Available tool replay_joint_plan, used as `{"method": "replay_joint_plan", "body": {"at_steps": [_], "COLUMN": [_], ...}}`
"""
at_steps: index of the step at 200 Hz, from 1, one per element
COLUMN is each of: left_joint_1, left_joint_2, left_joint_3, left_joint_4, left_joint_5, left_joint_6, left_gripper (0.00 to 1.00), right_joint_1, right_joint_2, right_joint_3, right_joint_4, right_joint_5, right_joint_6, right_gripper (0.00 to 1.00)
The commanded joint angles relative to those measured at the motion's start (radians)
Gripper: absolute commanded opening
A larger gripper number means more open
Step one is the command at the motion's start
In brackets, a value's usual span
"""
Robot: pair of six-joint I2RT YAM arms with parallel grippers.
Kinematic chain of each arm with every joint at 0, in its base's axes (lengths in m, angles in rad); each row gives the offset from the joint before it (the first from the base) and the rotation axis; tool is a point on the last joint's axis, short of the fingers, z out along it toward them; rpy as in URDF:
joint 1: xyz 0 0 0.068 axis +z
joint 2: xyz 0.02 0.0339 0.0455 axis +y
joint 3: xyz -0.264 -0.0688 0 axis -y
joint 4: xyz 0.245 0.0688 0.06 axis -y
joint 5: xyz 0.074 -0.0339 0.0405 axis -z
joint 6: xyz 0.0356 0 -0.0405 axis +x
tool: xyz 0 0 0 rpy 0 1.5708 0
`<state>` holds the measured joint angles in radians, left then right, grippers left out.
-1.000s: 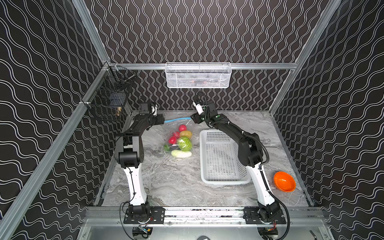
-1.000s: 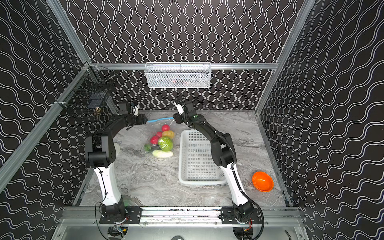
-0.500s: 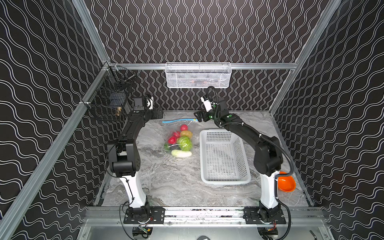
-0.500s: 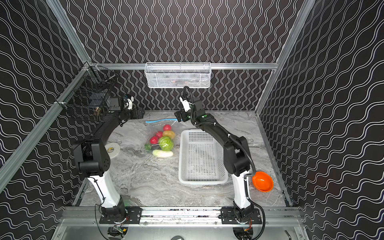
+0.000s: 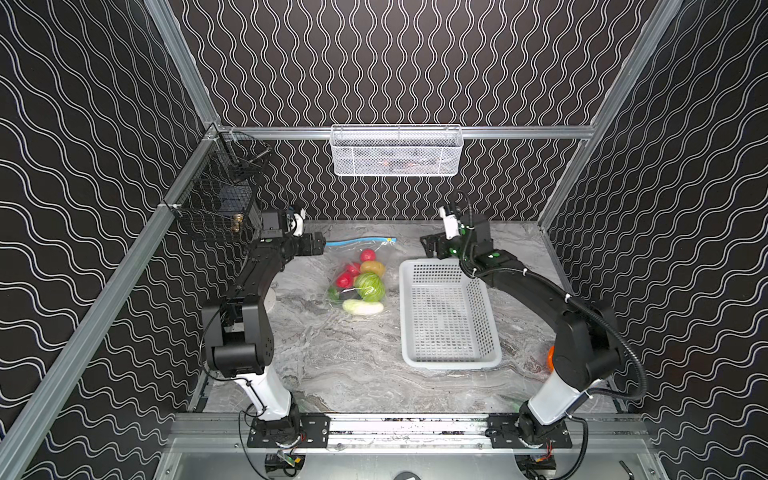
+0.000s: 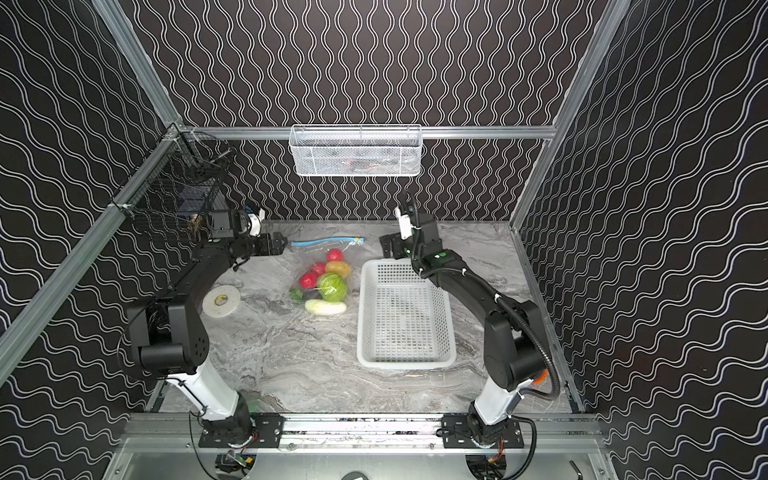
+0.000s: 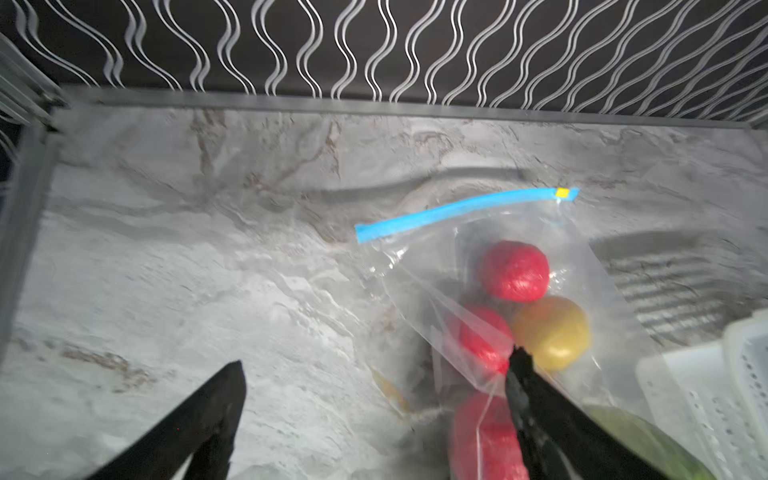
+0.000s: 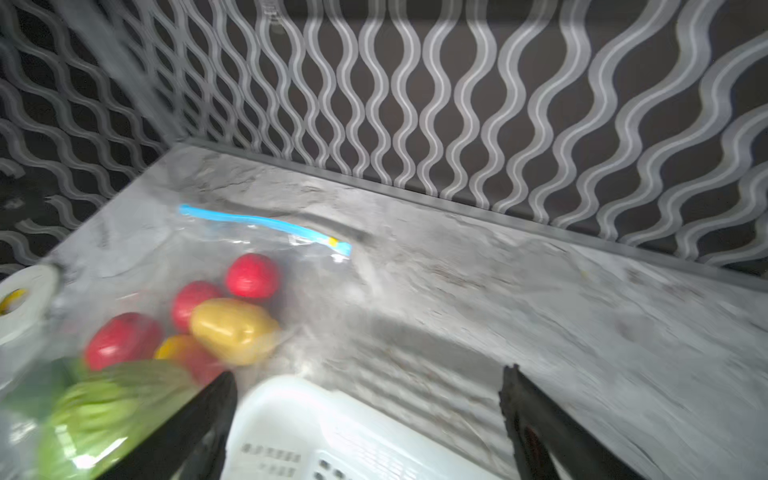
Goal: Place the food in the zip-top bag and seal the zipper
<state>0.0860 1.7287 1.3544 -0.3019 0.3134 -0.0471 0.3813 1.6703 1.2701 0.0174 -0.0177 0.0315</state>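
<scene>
Food (image 8: 232, 328) blurry inside zip-top bag (image 8: 249, 239)

Clear, crinkly zip-top plastic bag (image 7: 419, 266) lies flat, filled with toy produce.
Its light-blue zipper strip (image 5: 359, 242) runs along the far edge, with the yellow slider tab (image 5: 389, 240) at its right end. Inside are red fruits (image 5: 367, 255), a yellow-orange piece (image 5: 372, 267), a green cabbage (image 5: 369, 286) and, nearest the front, a white radish (image 5: 363, 307).
</scene>
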Motion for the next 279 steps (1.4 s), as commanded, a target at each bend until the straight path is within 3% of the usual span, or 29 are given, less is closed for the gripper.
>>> {"method": "replay_joint_plan", "body": {"at_steps": [1, 43, 78, 108, 139, 168, 188, 219, 279], "left_joint_1": [0.006, 0.023, 0.026, 0.030, 0.047, 0.050, 0.051, 0.052, 0.051], "left_joint_2": [-0.044, -0.085, -0.184, -0.207, -0.214, -0.224, -0.196, -0.134, -0.122], "left_joint_3": [-0.080, -0.198, -0.387, -0.469, -0.548, -0.728, -0.845, -0.871, -0.848], "left_joint_4": [0.100, 0.154, 0.316, 0.382, 0.450, 0.738, 1.000, 1.064, 1.038], "left_joint_5": [0.044, 0.021, 0.023, -0.062, -0.039, 0.001, -0.067, -0.170, -0.175], "left_joint_6": [-0.022, 0.012, 0.078, 0.057, 0.053, 0.050, 0.001, -0.035, -0.030], "left_gripper": [0.99, 0.99, 0.99, 0.99, 0.99, 0.99, 0.99, 0.99, 0.99], "right_joint_1": [-0.048, -0.176, -0.264, -0.297, -0.309, -0.323, -0.323, -0.322, -0.323], "right_joint_2": [-0.074, -0.257, -0.369, -0.445, -0.477, -0.465, -0.453, -0.443, -0.427], "right_joint_3": [-0.102, -0.386, -0.529, -0.643, -0.701, -0.807, -0.861, -0.884, -1.023], "right_joint_4": [0.069, 0.237, 0.268, 0.329, 0.331, 0.488, 0.569, 0.584, 0.835], "right_joint_5": [0.074, 0.206, 0.258, 0.310, 0.375, 0.360, 0.427, 0.480, 0.483], "right_joint_6": [0.064, 0.146, 0.161, 0.153, 0.152, 0.169, 0.185, 0.139, 0.081], "right_gripper": [0.99, 0.99, 0.99, 0.99, 0.99, 0.99, 0.99, 0.99, 0.99]}}
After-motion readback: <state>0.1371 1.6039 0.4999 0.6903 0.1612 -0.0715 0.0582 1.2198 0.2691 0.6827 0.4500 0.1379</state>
